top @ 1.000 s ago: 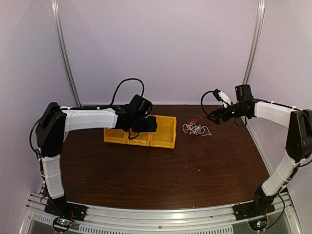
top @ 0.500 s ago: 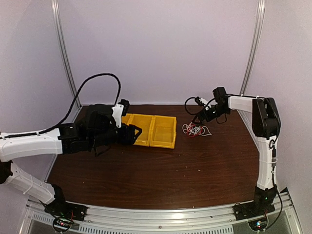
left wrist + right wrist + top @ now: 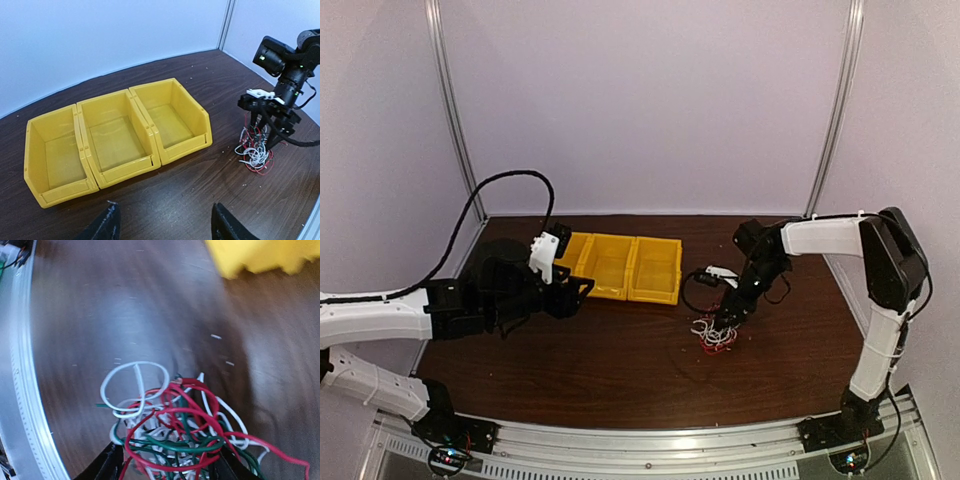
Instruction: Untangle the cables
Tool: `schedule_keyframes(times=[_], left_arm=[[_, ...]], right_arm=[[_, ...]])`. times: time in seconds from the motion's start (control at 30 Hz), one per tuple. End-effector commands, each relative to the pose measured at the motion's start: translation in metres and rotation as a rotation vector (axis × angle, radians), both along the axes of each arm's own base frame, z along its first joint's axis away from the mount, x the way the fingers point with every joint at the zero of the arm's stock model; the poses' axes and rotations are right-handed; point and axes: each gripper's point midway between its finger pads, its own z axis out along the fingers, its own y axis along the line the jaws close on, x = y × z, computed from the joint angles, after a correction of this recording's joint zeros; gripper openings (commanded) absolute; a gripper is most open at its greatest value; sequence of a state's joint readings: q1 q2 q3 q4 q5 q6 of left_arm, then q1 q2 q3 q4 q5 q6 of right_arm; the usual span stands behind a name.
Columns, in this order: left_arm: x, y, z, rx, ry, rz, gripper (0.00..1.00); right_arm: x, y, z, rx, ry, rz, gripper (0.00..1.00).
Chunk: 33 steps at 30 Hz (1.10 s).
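Two grippers are seen over a dark wooden table. On the left, the left gripper is spread wide and nothing is held in it. Next, three yellow bins are set side by side in a row, and nothing is seen inside them. To the right of the bins, well apart from them, the cables are found in one small messy ball. Red, white and dark green wires are all looped through each other. The ball is placed right under the right gripper, with one finger on each side of it. Whether the wires are squeezed yet cannot be told.

The wires are judged to be very light, thin, bendy and a bit springy, so they can be pulled out of shape easily and may slip from a loose pinch. No clear long side is shown by the ball; it is roundish, and its loops point every way. In the right wrist view, one white loop is poked out to the left and a red end is trailed off to the right. These loose parts are judged the best spots to be taken hold of, one wire at a time, so that the knot is not pulled tighter.
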State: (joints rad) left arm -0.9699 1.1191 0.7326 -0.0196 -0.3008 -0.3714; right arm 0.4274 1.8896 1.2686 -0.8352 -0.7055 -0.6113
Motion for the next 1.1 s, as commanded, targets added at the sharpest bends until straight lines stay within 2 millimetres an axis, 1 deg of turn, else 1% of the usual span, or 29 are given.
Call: schedule_keyframes(times=[0.0,0.07,0.1,0.13,0.2,0.27,0.37,0.4,0.5,0.57,0.63,0.67,0.7,0.73,0.8,0.87,0.93,1.07], left_arm=[[0.006,0.004,-0.001,0.015,-0.052,0.033,0.63],[0.008,0.009,-0.005,-0.004,-0.034,0.07,0.64],[0.009,0.011,-0.009,-0.013,-0.022,0.09,0.64],[0.007,0.011,-0.013,-0.019,-0.013,0.088,0.64],[0.002,0.006,-0.021,-0.025,0.004,0.045,0.64],[-0.006,-0.001,-0.027,-0.037,0.02,-0.016,0.64],[-0.018,-0.008,-0.029,-0.068,0.018,-0.101,0.63],[-0.021,-0.009,-0.029,-0.076,0.013,-0.12,0.63],[-0.03,-0.015,-0.026,-0.094,-0.008,-0.189,0.62],[-0.034,-0.022,-0.021,-0.11,-0.02,-0.235,0.62],[-0.039,-0.03,-0.018,-0.124,-0.032,-0.287,0.59],[-0.039,-0.034,-0.017,-0.131,-0.034,-0.3,0.58],[-0.039,-0.037,-0.015,-0.139,-0.039,-0.307,0.57],[-0.039,-0.041,-0.016,-0.147,-0.035,-0.321,0.56],[-0.042,-0.051,-0.018,-0.165,-0.021,-0.359,0.54],[-0.044,-0.062,-0.018,-0.182,-0.007,-0.403,0.54],[-0.042,-0.07,-0.023,-0.187,0.021,-0.414,0.54],[-0.04,-0.082,-0.028,-0.21,0.062,-0.429,0.54]], right_arm=[[-0.062,0.04,0.03,0.075,0.03,0.195,0.58],[-0.086,0.06,0.043,0.1,0.028,0.292,0.62],[-0.095,0.067,0.048,0.107,0.026,0.333,0.65],[-0.098,0.072,0.052,0.109,0.021,0.353,0.68],[-0.091,0.072,0.058,0.095,0.0,0.35,0.72],[-0.076,0.064,0.067,0.089,-0.043,0.314,0.76],[-0.055,0.046,0.086,0.122,-0.099,0.235,0.8],[-0.05,0.039,0.092,0.13,-0.124,0.211,0.82],[-0.038,0.017,0.098,0.11,-0.215,0.143,0.84],[-0.03,0.004,0.095,0.083,-0.285,0.084,0.83],[-0.021,-0.007,0.089,0.047,-0.371,0.021,0.79],[-0.021,-0.011,0.085,0.036,-0.405,0.015,0.76],[-0.024,-0.014,0.084,0.033,-0.435,0.022,0.71],[-0.028,-0.018,0.087,0.038,-0.486,0.039,0.67],[-0.029,-0.023,0.086,0.032,-0.595,0.041,0.62],[-0.035,-0.028,0.075,0.002,-0.622,0.051,0.57],[-0.039,-0.027,0.07,-0.004,-0.611,0.069,0.54],[-0.045,-0.017,0.062,0.004,-0.599,0.126,0.52]])
